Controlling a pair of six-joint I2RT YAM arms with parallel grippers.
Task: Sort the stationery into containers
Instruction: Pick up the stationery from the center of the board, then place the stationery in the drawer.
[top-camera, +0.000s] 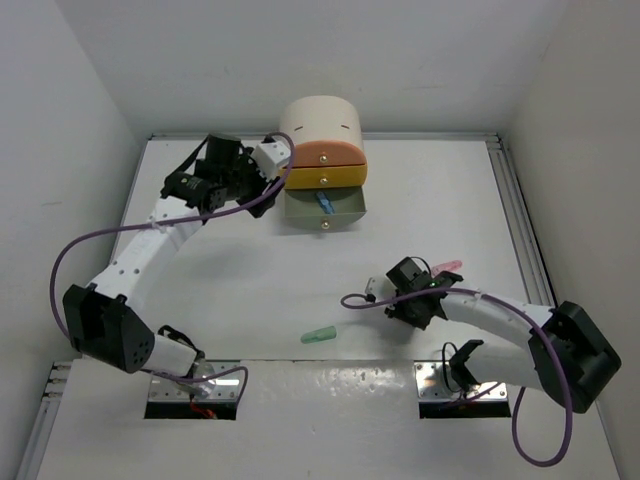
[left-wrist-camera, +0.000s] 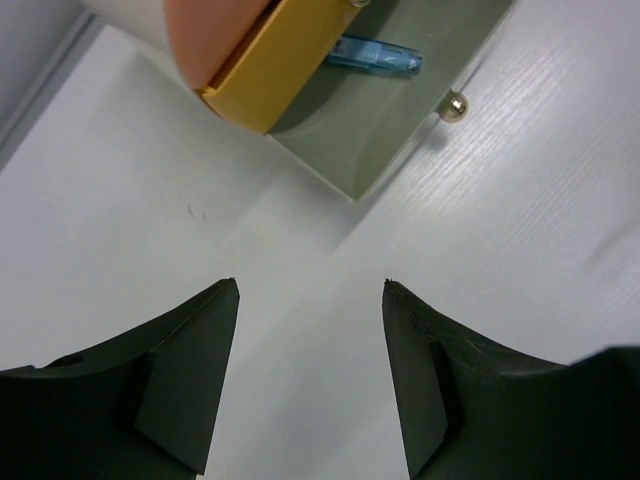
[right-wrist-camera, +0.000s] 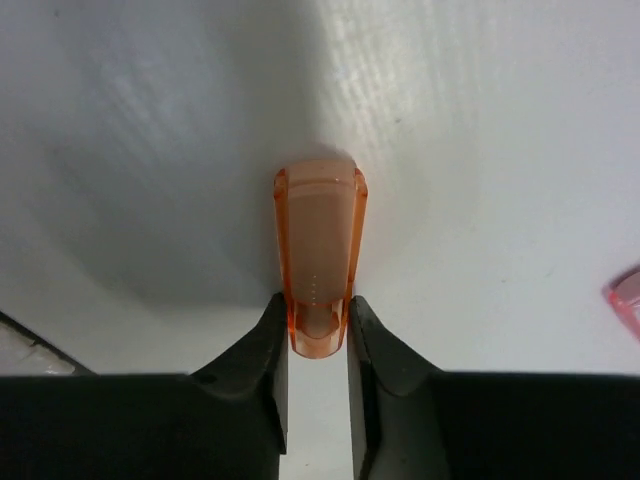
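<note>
Barely started, I judged — one blue piece (top-camera: 324, 203) lay in the open drawer (top-camera: 300, 208) ahead of my left end effector (left-wrist-camera: 310, 283), its jaws apart, while my right end effector (right-wrist-camera: 317, 300) sat clamped on the orange capsule (right-wrist-camera: 320, 230) on the bench (top-camera: 250, 280), a green capsule (top-camera: 320, 334) and a pink one (top-camera: 447, 265) near it unsorted.

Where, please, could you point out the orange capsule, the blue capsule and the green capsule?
orange capsule (right-wrist-camera: 320, 250): right wrist view, middle of its body.
blue capsule (left-wrist-camera: 375, 55): left wrist view, middle of its body.
green capsule (top-camera: 322, 334): top view, its middle.
</note>
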